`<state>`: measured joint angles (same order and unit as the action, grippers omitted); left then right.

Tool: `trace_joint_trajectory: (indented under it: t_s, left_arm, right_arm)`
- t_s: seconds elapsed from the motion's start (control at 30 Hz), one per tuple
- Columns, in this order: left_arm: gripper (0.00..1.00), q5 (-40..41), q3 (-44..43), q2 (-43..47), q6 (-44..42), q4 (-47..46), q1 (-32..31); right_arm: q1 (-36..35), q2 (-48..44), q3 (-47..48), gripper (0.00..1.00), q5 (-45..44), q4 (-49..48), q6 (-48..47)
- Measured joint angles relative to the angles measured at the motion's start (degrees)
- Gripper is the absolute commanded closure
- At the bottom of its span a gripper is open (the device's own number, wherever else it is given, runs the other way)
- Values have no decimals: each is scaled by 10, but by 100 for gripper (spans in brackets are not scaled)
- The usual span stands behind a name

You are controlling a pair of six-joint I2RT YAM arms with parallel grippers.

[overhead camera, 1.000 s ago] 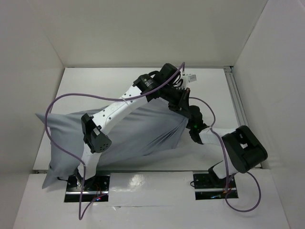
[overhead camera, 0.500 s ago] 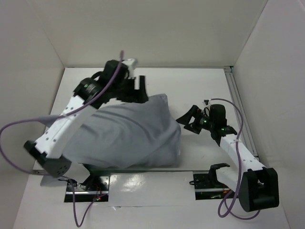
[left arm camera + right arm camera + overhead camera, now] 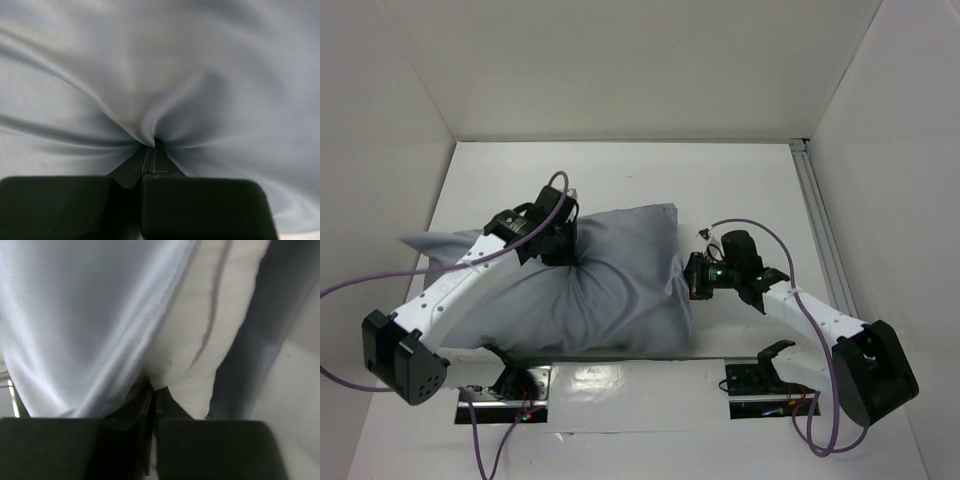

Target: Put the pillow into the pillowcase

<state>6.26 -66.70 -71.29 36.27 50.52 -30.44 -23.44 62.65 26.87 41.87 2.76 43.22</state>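
Pillowcase [image 3: 610, 290]: grey, wrinkled; I am seeing white plump pillow [image 3: 200, 340] inside.
Left gripper [image 3: 151, 145]: fingers pinching grey cloth.
Right gripper [image 3: 151, 390]: fingers clamping the white pillow.

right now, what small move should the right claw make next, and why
Probably push the right claw leftward a little, moving the pillow into the case. Its wrist view shows the white pillow it pinches bare beside the grey hem, while the left claw is shut on a bunch of case farther left, which should anchor it.
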Motion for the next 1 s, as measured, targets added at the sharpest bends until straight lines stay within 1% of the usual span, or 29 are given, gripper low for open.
trace_joint_trajectory:
  t_s: [0.07, 0.13, 0.23, 0.3, 0.37, 0.43, 0.47, 0.5, 0.57, 0.6, 0.63, 0.7, 0.73, 0.77, 0.8, 0.83, 0.87, 0.9, 0.97, 1.0]
  left_arm:
    - [100, -5, -23, -38, -13, -11, -3]
    - [100, -4, -67, -89, -29, -16, -13]
    - [100, 9, -170, -174, -56, -14, -43]
    - [100, 25, -252, -233, -75, -18, -67]
    - [100, 35, -318, -280, -83, -28, -85]
    - [100, 45, -364, -313, -92, -42, -96]
    - [96, 52, -380, -324, -93, -50, -99]
    - [82, 58, -390, -329, -94, -56, -101]
    - [47, 64, -406, -331, -92, -59, -102]
    - [28, 60, -414, -331, -96, -57, -104]
    - [25, 59, -422, -328, -97, -56, -108]
    - [25, 57, -423, -313, -92, -55, -123]
    - [26, 59, -414, -300, -91, -54, -136]
    - [28, 62, -401, -283, -90, -55, -149]
    - [28, 68, -373, -258, -89, -60, -167]
    - [28, 75, -334, -224, -86, -59, -190]
    - [28, 78, -301, -195, -81, -56, -211]
    - [28, 83, -261, -163, -74, -59, -235]
    - [26, 90, -188, -110, -55, -63, -284]
    - [25, 93, -154, -91, -43, -66, -308]
  right_arm:
    - [-13, 11, 3, 100, -6, -10, 12]
    - [-13, 11, 5, 100, -15, -11, 21]
    - [-12, -10, 10, 100, -37, 2, 23]
    - [-9, -37, 16, 100, -59, 26, 21]
    - [-5, -64, 19, 100, -83, 46, 19]
    - [-3, -76, 21, 100, -94, 52, 19]
    - [-3, -76, 21, 100, -98, 49, 21]
    - [-3, -71, 21, 100, -100, 44, 24]
    - [-4, -44, 23, 100, -101, 23, 30]
    - [-5, -23, 27, 100, -101, 11, 33]
    - [-4, 4, 35, 100, -105, -3, 35]
    - [-4, 52, 62, 100, -113, -22, 38]
    - [-4, 66, 74, 99, -117, -28, 39]
    - [-4, 69, 80, 91, -123, -31, 39]
    - [-4, 65, 83, 78, -129, -30, 40]
    - [-4, 55, 84, 49, -137, -23, 38]
    - [-4, 41, 84, 36, -145, -13, 40]
    - [-3, 21, 84, 26, -157, 3, 37]
    - [-2, -24, 84, 14, -179, 33, 36]
    - [-1, -51, 84, 14, -193, 49, 36]
